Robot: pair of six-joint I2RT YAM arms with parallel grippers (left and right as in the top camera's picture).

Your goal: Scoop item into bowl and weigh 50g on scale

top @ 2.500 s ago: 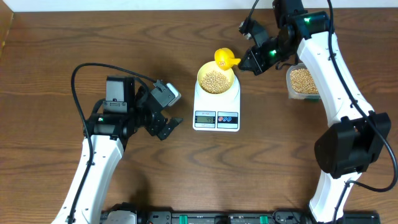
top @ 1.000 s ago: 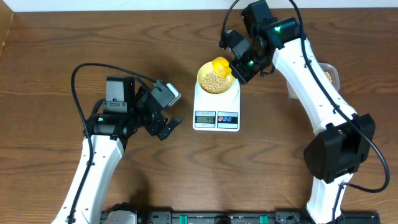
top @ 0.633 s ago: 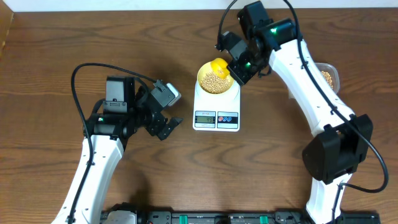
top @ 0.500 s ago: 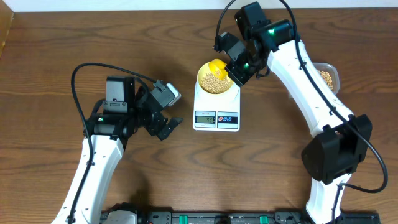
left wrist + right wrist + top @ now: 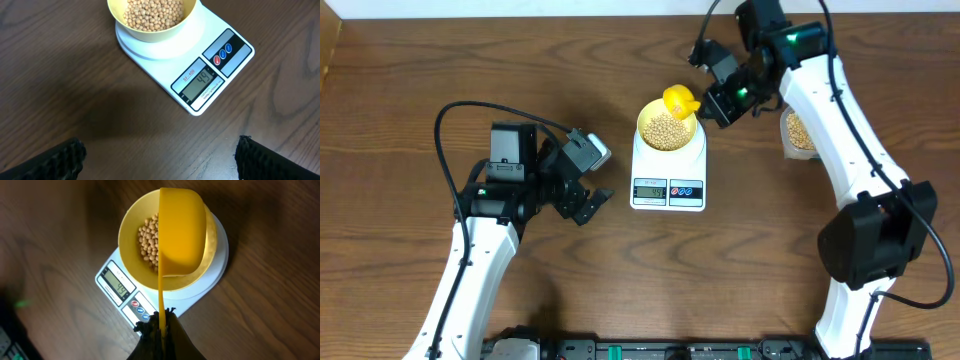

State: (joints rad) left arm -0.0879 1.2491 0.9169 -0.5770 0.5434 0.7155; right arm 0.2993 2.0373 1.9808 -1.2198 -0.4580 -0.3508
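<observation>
The pale yellow-green bowl [image 5: 667,126] sits on the white scale [image 5: 669,175] and holds tan beans [image 5: 152,12]. The scale's display [image 5: 202,82] reads 49. My right gripper [image 5: 717,97] is shut on the handle of a yellow scoop [image 5: 181,232], whose cup hangs tipped on its side over the bowl's far right rim [image 5: 681,100]. My left gripper [image 5: 582,205] is open and empty, high over the table left of the scale. The bowl [image 5: 131,227] and beans [image 5: 148,240] also show in the right wrist view.
A clear plastic tub [image 5: 797,130] with more beans stands right of the scale, partly hidden by my right arm. Bare wood lies around the scale. The table's far edge runs along the top.
My right gripper has carried the scoop from over the bowl's middle back to its right rim, and the arm has swung to the right. The left arm has not moved.
</observation>
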